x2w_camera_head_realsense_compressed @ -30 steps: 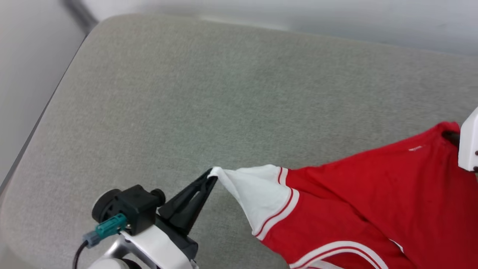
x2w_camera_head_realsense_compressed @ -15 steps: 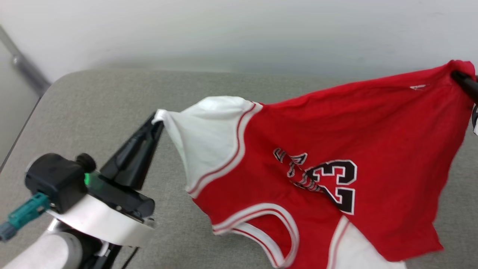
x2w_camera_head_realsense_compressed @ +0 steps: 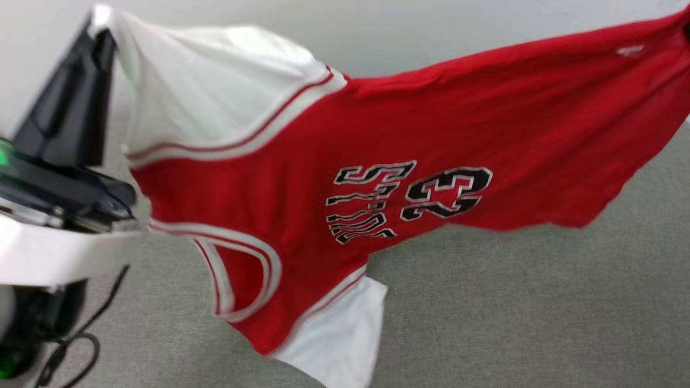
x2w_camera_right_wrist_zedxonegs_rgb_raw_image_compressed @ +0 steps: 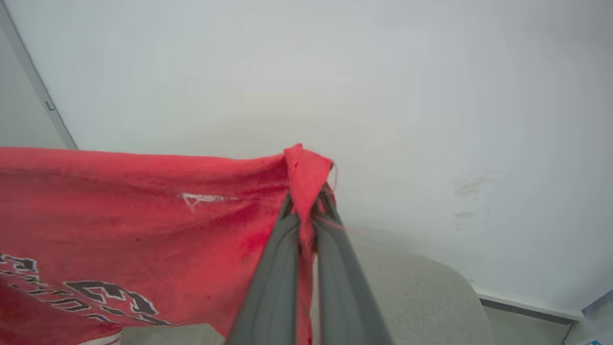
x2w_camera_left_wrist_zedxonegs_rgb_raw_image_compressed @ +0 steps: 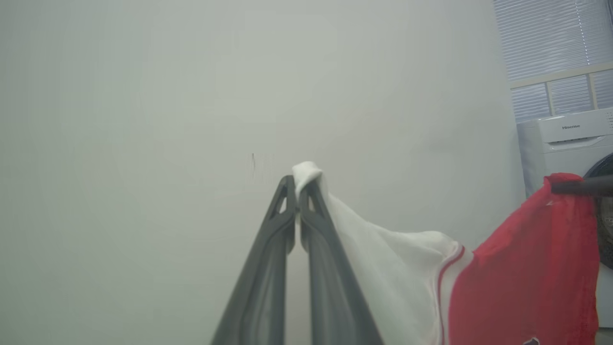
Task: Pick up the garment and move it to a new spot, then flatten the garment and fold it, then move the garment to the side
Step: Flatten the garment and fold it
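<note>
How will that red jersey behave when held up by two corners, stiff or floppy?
Probably very floppy: the garment sags between the left gripper and right gripper, its free side dangling. It is likely light too, since thin pinches on a white tip and a red corner carry it.

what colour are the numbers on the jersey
Black, outlined white, on the red fabric jersey; head view shows it best.

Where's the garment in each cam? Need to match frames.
Head view: garment spans the frame, upper left to top right.
Left wrist view: lower right, from the left end effector.
Right wrist view: left half, up to the right end effector.
Shared landmark: its pinched red corner.
</note>
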You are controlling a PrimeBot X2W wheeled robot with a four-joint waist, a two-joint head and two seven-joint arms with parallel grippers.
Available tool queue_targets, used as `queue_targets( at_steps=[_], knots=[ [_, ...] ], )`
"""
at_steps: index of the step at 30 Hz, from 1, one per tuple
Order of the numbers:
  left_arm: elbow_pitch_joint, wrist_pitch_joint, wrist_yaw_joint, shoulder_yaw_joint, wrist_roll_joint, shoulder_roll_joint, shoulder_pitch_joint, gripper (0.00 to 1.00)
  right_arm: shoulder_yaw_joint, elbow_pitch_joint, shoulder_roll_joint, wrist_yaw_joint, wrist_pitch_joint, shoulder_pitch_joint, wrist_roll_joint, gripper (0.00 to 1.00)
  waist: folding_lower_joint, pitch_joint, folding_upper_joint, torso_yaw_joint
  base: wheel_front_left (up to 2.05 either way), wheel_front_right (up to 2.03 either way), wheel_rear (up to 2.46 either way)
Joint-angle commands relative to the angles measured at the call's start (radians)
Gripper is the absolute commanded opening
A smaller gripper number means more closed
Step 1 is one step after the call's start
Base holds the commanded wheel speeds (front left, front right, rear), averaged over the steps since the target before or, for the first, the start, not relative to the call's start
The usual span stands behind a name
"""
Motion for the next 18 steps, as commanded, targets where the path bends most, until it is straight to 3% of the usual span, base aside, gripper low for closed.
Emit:
queue_targets(
  at_steps=[1,9,18],
  knots=[
    [-0.002,0.007,0.007,0.016,0.003,0.013,-0.033,0.0,-0.006,-0.016,-0.004,0.0,-0.016,-0.028,-0.007,0.0,0.0001,0.016,0.0,-0.014,0.0,0.0,0.0],
    [0.012,0.082,-0.02,0.077,0.001,0.057,-0.245,0.0,-0.053,-0.064,0.022,0.0,-0.03,-0.105,-0.005,0.0,0.0001,0.106,0.0,-0.037,0.0,0.0,0.0],
    [0.141,0.17,-0.128,0.061,0.043,0.081,-0.575,0.0,-0.069,-0.038,0.0,0.0,-0.051,-0.278,-0.026,0.0,0.0001,0.281,0.0,-0.031,0.0,0.0,0.0]
  ],
)
